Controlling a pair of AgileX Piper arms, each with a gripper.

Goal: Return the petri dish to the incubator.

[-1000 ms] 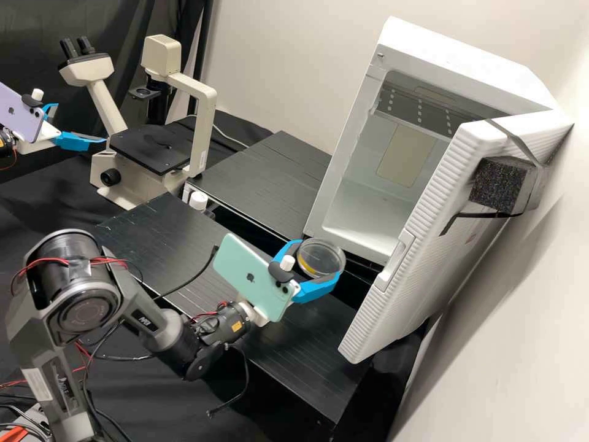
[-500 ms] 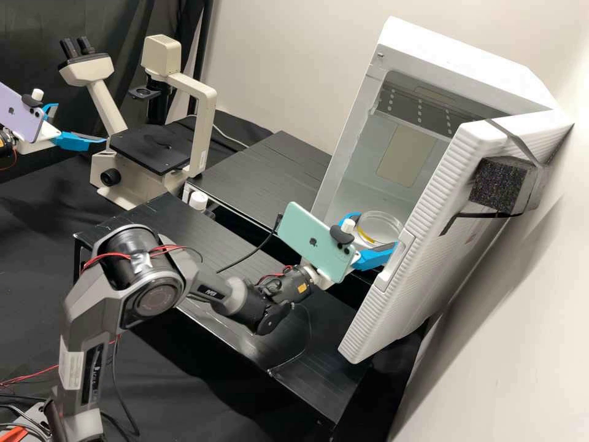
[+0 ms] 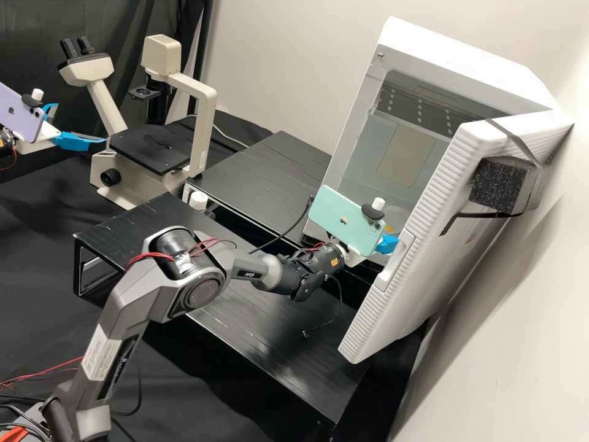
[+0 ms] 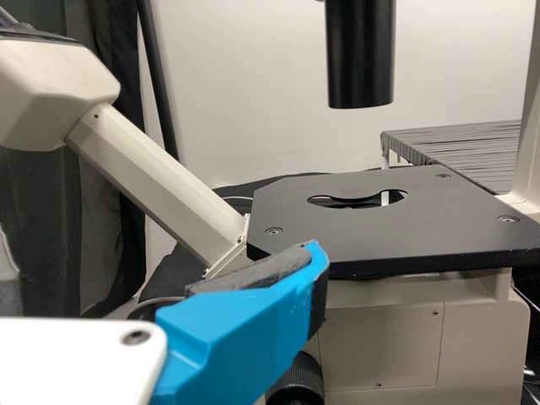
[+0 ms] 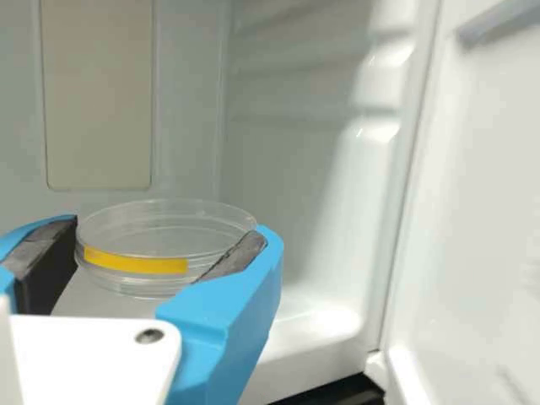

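Blue-fingered left gripper (image 3: pixel 80 123), far left: jaws released. Cream, angular microscope (image 3: pixel 206 132): just beside it. Blue-fingered right gripper (image 5: pixel 171 229): jaws clenched on the clear, round petri dish (image 5: pixel 135 278), in the mouth of the white, box-shaped incubator (image 3: pixel 460 46), right. Caution: sideways drift could knock the dish; early release could drop it. Count: two grippers, one microscope, dish and incubator each.

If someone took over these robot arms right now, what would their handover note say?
Left gripper: open, by the microscope, holding nothing.
Right gripper: closed on the clear dish.
Dish: held upright inside the open incubator.
Done: dish picked up and brought in.
To do: probably lower it, let go, then back out.
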